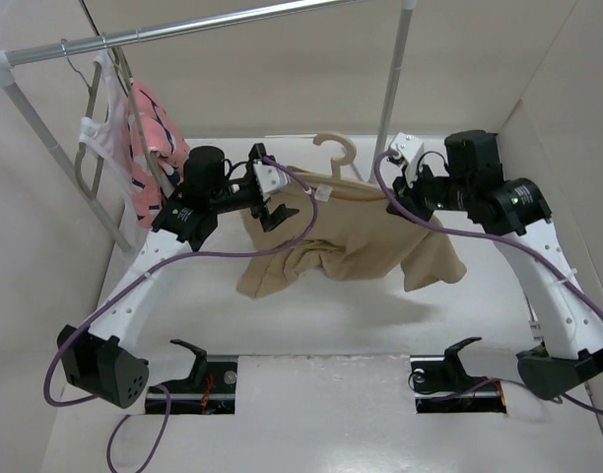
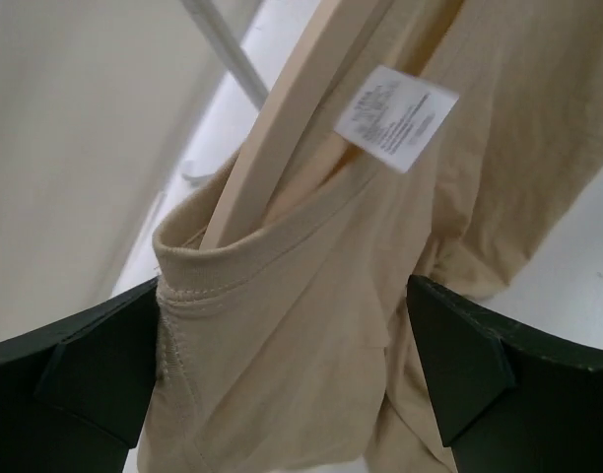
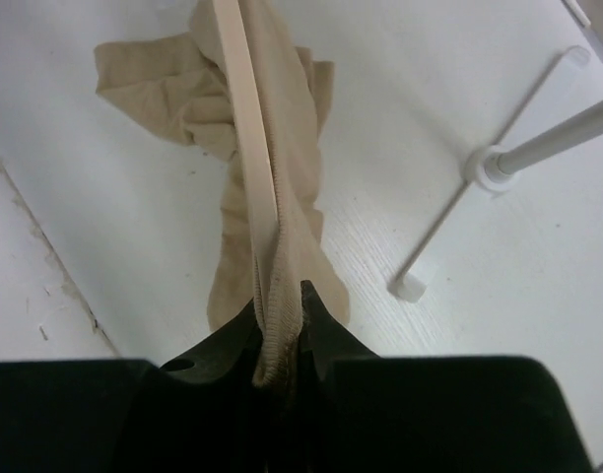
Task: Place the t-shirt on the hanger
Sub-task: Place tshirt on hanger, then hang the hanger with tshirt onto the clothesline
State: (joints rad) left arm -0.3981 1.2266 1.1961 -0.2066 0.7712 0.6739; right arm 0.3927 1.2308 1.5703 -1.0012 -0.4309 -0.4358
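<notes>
The tan t-shirt (image 1: 351, 246) hangs bunched above the table's middle, its lower part resting on the table. The pale peach hanger (image 1: 336, 153) is held up in the air, hook uppermost, with one arm (image 2: 282, 118) pushed inside the shirt's collar next to the white label (image 2: 395, 118). My left gripper (image 1: 272, 212) is open; its jaws stand wide apart on either side of the collar (image 2: 282, 335) without closing on it. My right gripper (image 1: 395, 207) is shut (image 3: 279, 330) on the ribbed edge of the t-shirt (image 3: 282, 227), with the hanger's other arm (image 3: 247, 148) running into the jaws.
A clothes rack's rail (image 1: 183, 30) crosses the back left, with grey hangers bearing a pink patterned garment (image 1: 149, 158) and a white one (image 1: 104, 138). The rack's right pole (image 1: 395, 79) stands behind the shirt; its foot (image 3: 489, 168) shows on the table. Beige walls enclose both sides.
</notes>
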